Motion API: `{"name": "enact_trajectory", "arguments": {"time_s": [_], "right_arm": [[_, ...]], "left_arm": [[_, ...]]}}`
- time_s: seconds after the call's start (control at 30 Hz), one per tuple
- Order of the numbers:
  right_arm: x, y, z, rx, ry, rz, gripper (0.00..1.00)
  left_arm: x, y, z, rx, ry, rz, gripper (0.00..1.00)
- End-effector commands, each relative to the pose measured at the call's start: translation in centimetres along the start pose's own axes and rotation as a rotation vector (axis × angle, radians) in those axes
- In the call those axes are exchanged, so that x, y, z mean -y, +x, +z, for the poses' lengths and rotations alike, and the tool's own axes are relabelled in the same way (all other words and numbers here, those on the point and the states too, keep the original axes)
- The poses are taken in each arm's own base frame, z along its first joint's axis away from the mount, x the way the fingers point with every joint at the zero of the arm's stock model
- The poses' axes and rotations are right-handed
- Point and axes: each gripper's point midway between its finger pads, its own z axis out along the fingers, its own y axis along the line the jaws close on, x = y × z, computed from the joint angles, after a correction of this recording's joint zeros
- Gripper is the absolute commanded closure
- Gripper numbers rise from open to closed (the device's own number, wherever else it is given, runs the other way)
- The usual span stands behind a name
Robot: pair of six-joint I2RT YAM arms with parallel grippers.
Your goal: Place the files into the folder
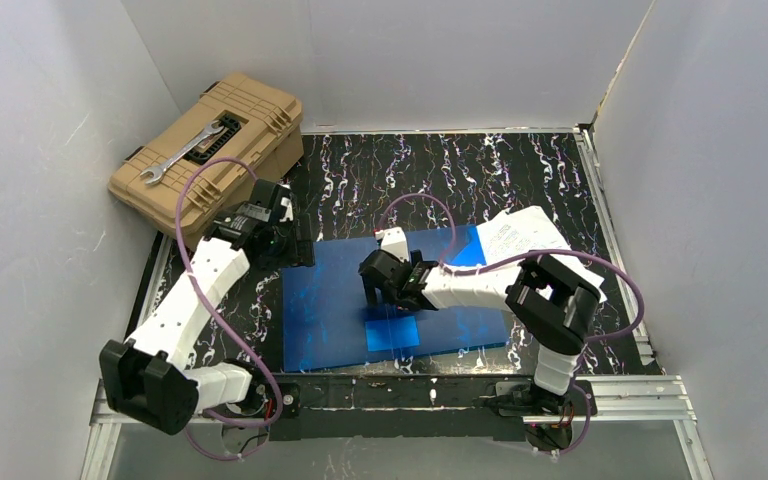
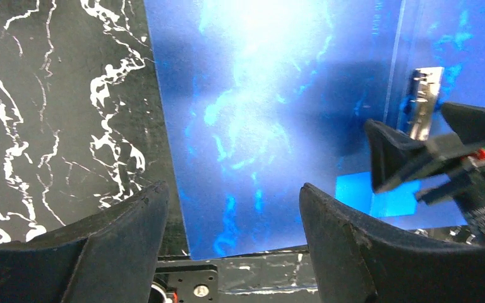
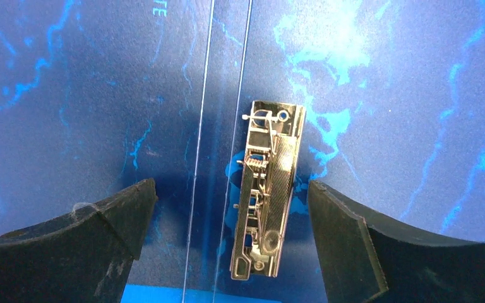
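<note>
The folder (image 1: pixel 330 300) lies opened flat in the middle of the table (image 1: pixel 520 170), glossy blue with a lighter square toward its near edge. The files (image 1: pixel 525 238) sit at its far right corner, behind the right arm; whether they overlap the folder or only touch it I cannot tell

I'd expect the sheets to be light, thin and limp. Lying flat, they offer little to pinch, so a free edge or corner looks the best hold. They would likely droop and fan apart when lifted, and slide easily on the slick plastic

Only the top view shows the files and both arms together. The right wrist view alone gives the metal clip (image 3: pixel 268 189) in detail, beside the spine creases. The right jaws stand wide apart above it, holding nothing. The left wrist view shows the folder's left edge against the marbled table under the left jaws, which are parted and empty. It also shows the right jaws from the side, low over the clip
</note>
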Motion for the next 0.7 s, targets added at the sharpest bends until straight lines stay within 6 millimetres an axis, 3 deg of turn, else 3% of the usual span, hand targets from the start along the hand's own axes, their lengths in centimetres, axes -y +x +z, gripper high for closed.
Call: {"name": "enact_trajectory", "arguments": {"time_s": [0.0, 0.33, 0.67], "right_arm": [[4.4, 8.0, 1.4, -0.243, 0.156, -0.128, 0.01], [3.7, 7.0, 2.1, -0.224, 0.163, -0.134, 0.01], [3.7, 4.9, 3.6, -0.216, 0.169, -0.126, 0.01]], "left_arm": [[1.5, 1.6, -1.2, -0.031, 0.100, -0.040, 0.26], [2.9, 7.8, 4.7, -0.202, 0.187, -0.181, 0.27], [2.9, 11.1, 8.3, -0.309, 0.109, -0.229, 0.29]]}}
